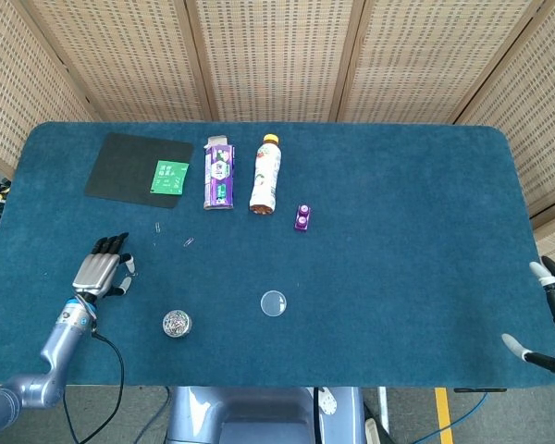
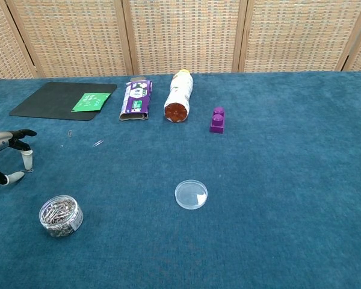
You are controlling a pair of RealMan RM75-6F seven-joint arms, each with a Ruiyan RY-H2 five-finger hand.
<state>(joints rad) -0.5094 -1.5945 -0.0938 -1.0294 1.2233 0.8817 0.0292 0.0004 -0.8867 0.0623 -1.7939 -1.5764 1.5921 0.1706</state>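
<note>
Steel wire paper clip (image 2: 27, 171) lies on the bench (image 2: 277, 180) under the left hand (image 2: 6, 158), at its fingertips; light, thin, slippery, best nipped across its flat sides. Right hand (image 1: 550, 314) hangs released, off the edge

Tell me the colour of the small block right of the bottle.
Purple block, clearest in the chest view.

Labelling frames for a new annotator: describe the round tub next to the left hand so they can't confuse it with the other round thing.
On the blue table, look at the near left edge, where the left hand sits. Just right of it and nearer the edge stands the paper clip tub. Unlike the flat, clear lid further right, it is taller and packed with silvery clips.
</note>
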